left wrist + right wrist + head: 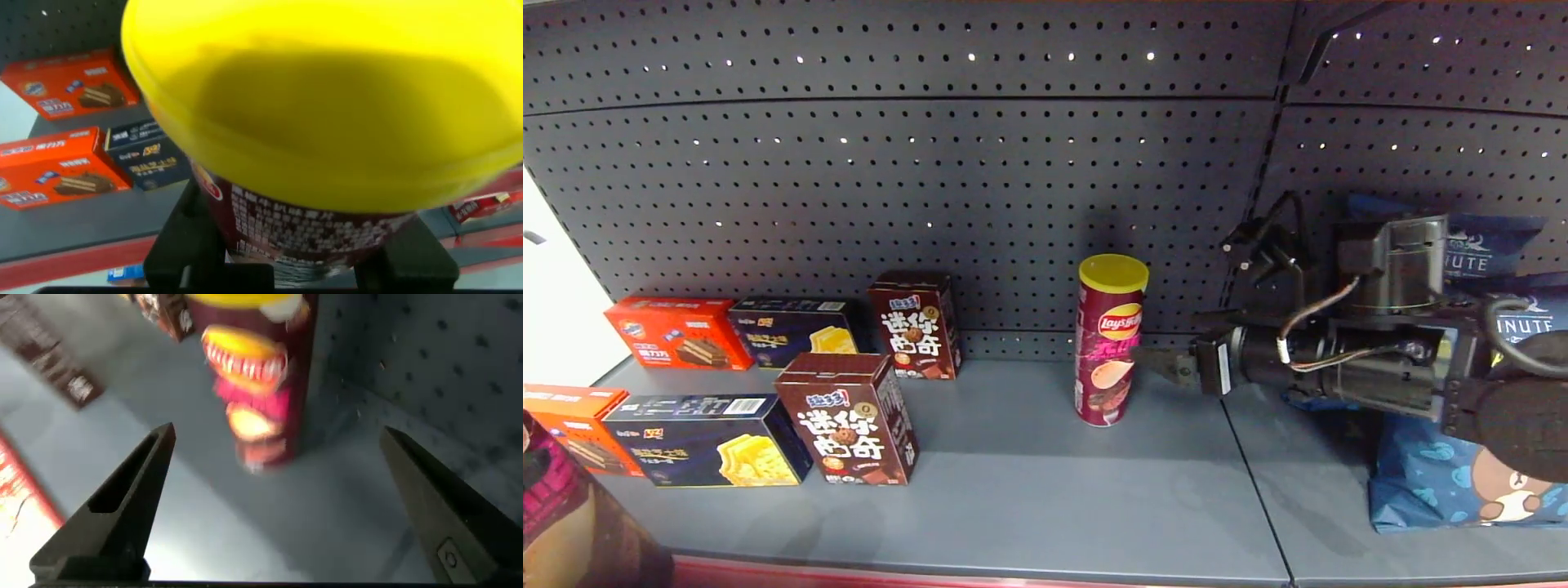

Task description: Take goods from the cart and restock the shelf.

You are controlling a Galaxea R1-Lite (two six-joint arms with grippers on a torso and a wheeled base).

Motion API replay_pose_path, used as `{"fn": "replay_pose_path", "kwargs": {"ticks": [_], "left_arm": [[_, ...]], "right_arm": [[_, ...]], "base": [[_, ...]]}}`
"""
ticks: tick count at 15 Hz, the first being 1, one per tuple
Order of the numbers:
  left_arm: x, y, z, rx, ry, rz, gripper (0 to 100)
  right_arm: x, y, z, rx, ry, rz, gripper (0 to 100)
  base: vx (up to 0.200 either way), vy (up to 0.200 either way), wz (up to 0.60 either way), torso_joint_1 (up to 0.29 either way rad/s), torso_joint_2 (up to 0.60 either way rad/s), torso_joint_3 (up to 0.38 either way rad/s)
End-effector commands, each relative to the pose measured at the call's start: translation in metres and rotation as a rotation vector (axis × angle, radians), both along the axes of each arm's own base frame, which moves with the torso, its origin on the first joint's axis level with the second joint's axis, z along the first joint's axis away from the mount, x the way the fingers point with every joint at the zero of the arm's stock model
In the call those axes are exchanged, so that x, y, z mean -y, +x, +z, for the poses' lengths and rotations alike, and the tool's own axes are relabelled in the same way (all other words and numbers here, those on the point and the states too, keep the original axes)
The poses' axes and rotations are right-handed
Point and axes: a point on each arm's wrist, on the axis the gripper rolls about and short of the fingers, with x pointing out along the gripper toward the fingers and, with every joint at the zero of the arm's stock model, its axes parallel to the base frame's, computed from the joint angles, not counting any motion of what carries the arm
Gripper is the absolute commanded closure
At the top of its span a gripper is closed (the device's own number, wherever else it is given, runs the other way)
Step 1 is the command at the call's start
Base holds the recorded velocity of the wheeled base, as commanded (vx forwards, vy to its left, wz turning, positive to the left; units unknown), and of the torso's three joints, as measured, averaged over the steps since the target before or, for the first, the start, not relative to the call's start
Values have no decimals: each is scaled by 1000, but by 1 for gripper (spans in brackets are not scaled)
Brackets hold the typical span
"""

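Right gripper [278, 431]: jaws spread wide and holding nothing. In the head view it sits level with the shelf, its tips [1153, 357] just beside the right side of the standing chip can.
Left gripper [301, 224]: clamped on the held chip can [327, 106], with a black finger [186, 241] pressed to each side of the dark red body under the yellow lid.
Standing chip can [1107, 343]: upright on the shelf board [1029, 490], yellow lid on top and close to the pegboard back [931, 180]. From the right wrist it lies just past the open fingertips [260, 400]. Whether a tip touches it I cannot tell.
Held chip can, head view: a dark red shape at the near left corner is probably it, though too little shows to be sure.
Brown boxes: one upright near the back [915, 322] and one in front of it [849, 416], both left of the standing chip can and well apart from it.
Dark blue boxes: one at the back [792, 331] and one in front [711, 441], each just left of a brown box. One is seen from the left wrist [147, 155].
Orange boxes: farthest left, one at the back [678, 331] and one in front [572, 425].
Blue bags [1437, 482]: on the next shelf section to the right, behind and below the right arm.
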Motion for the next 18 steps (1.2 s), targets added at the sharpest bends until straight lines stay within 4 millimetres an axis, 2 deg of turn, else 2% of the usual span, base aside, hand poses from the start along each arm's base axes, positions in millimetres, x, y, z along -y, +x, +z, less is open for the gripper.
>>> {"fn": "replay_pose_path", "kwargs": {"ticks": [1, 5, 8, 12, 18], "left_arm": [[0, -1, -3, -17, 3, -2, 100], [-2, -18, -13, 15, -2, -3, 100], [-4, -29, -30, 16, -5, -3, 100], [-4, -32, -34, 21, -26, -6, 100], [-5, -34, -35, 26, -27, -3, 100]], "right_arm": [[-16, 18, -29, -45, -29, 13, 0], [-29, 41, -34, -20, -9, 13, 0], [-39, 56, -38, -15, -2, 13, 0], [-48, 69, -54, 0, 25, 51, 0], [-54, 78, -68, -6, 18, 48, 0]], "base": [[0, 0, 0, 0, 0, 0], [0, 0, 0, 0, 0, 0], [0, 0, 0, 0, 0, 0], [0, 0, 0, 0, 0, 0], [0, 0, 0, 0, 0, 0]]}}
